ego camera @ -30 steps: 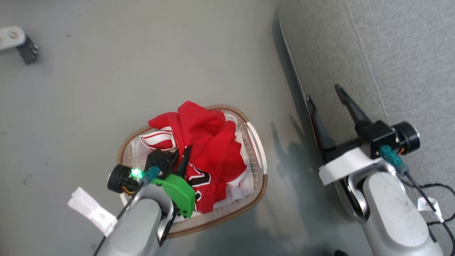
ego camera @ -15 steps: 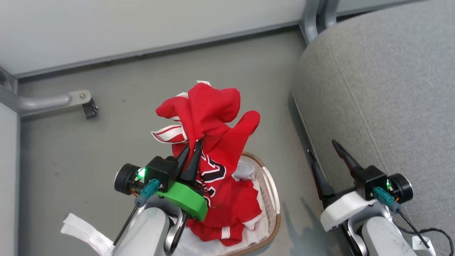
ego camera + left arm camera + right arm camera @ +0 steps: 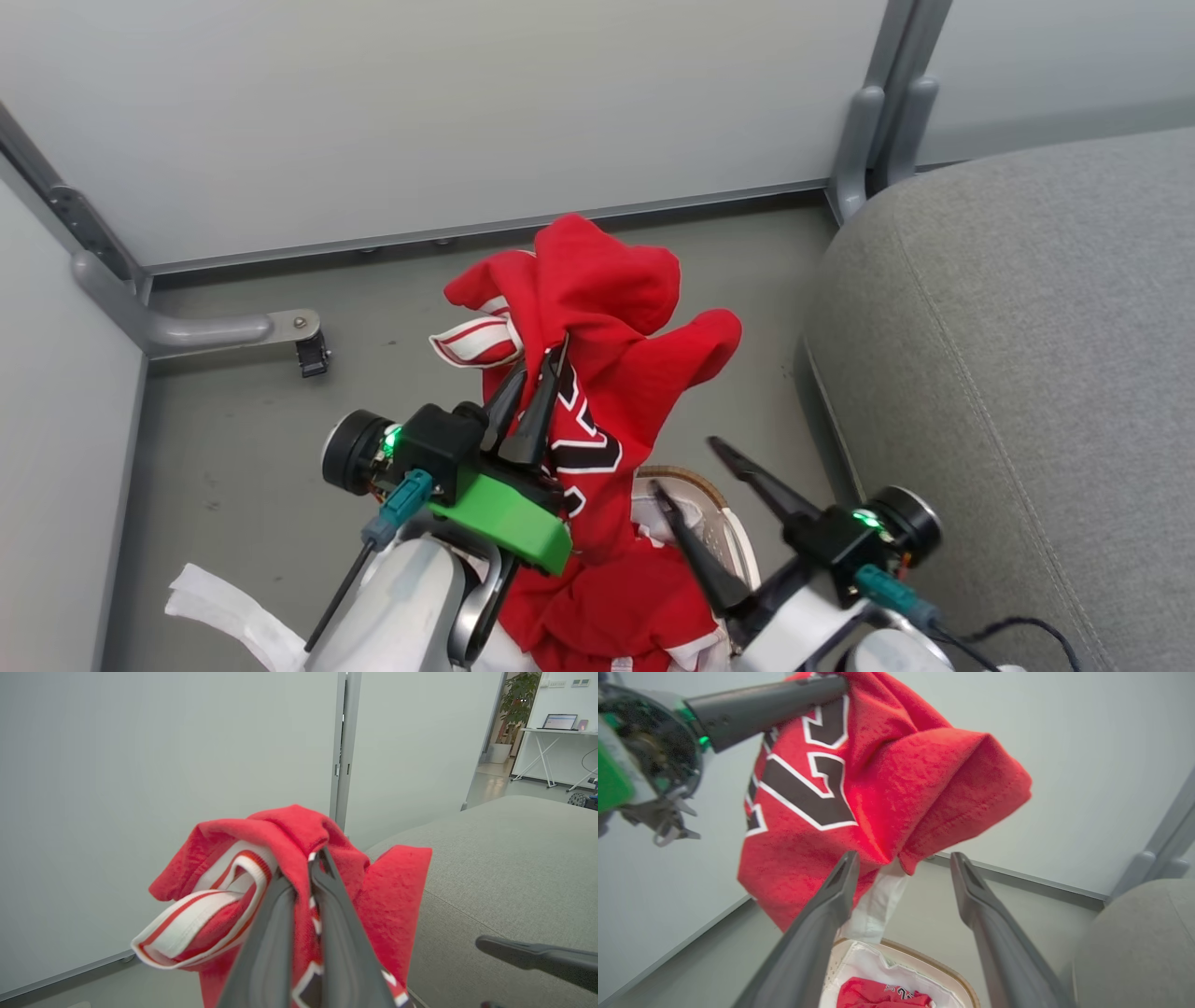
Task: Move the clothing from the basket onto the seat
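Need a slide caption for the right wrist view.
Open right gripper beneath a red jersey the left gripper holds up over the basket.

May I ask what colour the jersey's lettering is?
The lettering is black, outlined white; right wrist view shows it best.

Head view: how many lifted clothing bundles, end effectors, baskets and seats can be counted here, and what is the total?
Lifted clothing bundle: 1
End effectors: 2, the left end effector shut on the clothing, the right end effector open
Basket: 1
Seat: 1
Total: 5
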Available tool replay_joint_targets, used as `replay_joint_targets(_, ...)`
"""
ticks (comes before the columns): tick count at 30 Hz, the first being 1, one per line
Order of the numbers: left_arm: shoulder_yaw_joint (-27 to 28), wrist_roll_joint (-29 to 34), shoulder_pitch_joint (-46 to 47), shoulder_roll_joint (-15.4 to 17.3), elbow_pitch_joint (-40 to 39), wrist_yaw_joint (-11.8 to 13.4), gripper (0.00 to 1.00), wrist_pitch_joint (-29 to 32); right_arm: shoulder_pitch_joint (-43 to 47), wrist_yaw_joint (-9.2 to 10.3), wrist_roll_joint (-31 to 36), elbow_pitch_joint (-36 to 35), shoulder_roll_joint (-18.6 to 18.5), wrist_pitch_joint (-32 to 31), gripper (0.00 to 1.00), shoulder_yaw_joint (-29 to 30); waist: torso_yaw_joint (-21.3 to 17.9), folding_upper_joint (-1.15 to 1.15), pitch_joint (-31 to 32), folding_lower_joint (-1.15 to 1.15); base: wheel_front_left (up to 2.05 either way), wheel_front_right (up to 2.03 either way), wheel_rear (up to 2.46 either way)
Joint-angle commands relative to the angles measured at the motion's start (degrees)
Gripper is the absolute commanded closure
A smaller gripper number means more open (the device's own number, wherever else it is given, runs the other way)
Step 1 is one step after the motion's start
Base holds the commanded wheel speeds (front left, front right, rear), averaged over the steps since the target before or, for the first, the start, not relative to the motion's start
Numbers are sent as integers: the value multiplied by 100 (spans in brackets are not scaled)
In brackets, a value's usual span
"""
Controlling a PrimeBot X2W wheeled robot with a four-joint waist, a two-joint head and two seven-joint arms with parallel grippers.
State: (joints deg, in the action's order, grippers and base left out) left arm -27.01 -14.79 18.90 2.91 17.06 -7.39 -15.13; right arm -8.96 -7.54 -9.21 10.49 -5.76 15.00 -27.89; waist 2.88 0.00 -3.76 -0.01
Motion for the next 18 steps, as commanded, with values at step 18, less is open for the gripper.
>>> replay_joint_targets(18, -1043, -568, 101, 3, -65, 42, 100, -3, -1275, 9, 150, 1414, 242, 21, 0, -923, 662, 0, 33, 1, 0, 0, 0)
